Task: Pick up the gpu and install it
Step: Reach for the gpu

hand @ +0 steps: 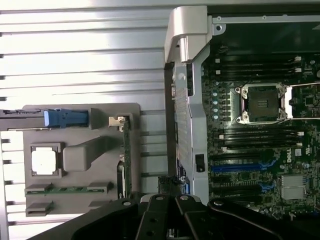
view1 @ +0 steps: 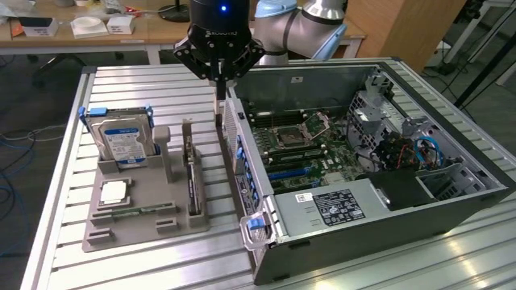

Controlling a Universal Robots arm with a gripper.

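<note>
The gpu (view1: 192, 178) stands on edge in a slot of the grey holder (view1: 145, 232), a thin dark blade on the exterior view's left of the computer case. In the wrist view the gpu (hand: 127, 155) appears as a narrow strip along the holder's (hand: 80, 112) side. My gripper (view1: 219, 93) hangs above the gap between the holder and the case wall, alongside the card's length. Its fingers are shut together with nothing between them. The gripper (hand: 170, 187) shows its black linkage at the picture's edge.
The open computer case (view1: 451, 211) lies on its side with the motherboard (view1: 306, 145) exposed, its blue slots (hand: 240, 167) and CPU socket (hand: 262, 102) visible. The holder also carries a silver hard drive (view1: 121, 139), a square chip (view1: 115, 192) and a green memory stick (view1: 133, 211).
</note>
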